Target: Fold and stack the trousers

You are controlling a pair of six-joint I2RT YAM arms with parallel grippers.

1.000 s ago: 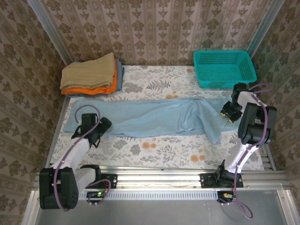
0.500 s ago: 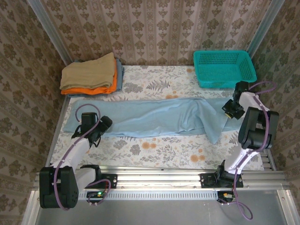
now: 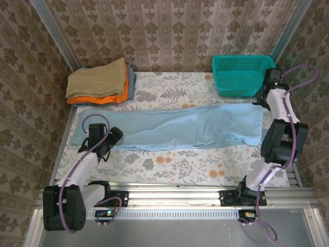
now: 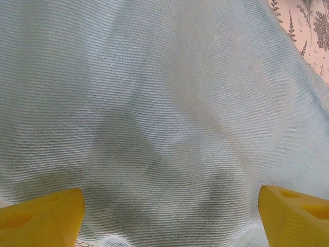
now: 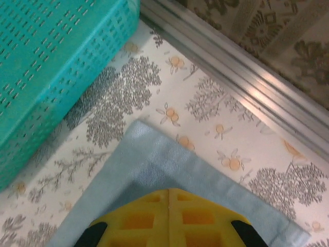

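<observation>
1. Right end effector [image 3: 260,99] has gone from mid-right of frame up to the upper right, beside the teal basket [image 3: 241,57]. It took the trousers [image 3: 180,128] end w/ it, so the flopped-over flap at right is now pulled straight. Left arm has barely shifted.
2. Right end effector [image 5: 168,194]: fingers together, apparently clamped on the trousers [image 5: 154,164] just inside the far right corner. Basket wall [image 5: 51,62] is upper left in wrist view, not touching the cloth.
3. Left end effector [image 3: 105,139]: fingers apart, nothing held, poised over the trousers' left end. In the wrist view [image 4: 169,221] the cloth [image 4: 164,103] spans between both fingers [image 4: 46,215]; contact can't be told.
4. Key relation: trousers lie along the surface [image 3: 180,164] with their right end held up off it, long axis left–right across mid-frame. Each arm sits at its own end, right on the upper right corner, left at lower left. Next fold prob. needs the left to grip too.
5. Count: 1 trousers, 1 basket, 1 stack upper left w/ tan garment [image 3: 97,77] on orange garment [image 3: 110,98], 2 arms.
</observation>
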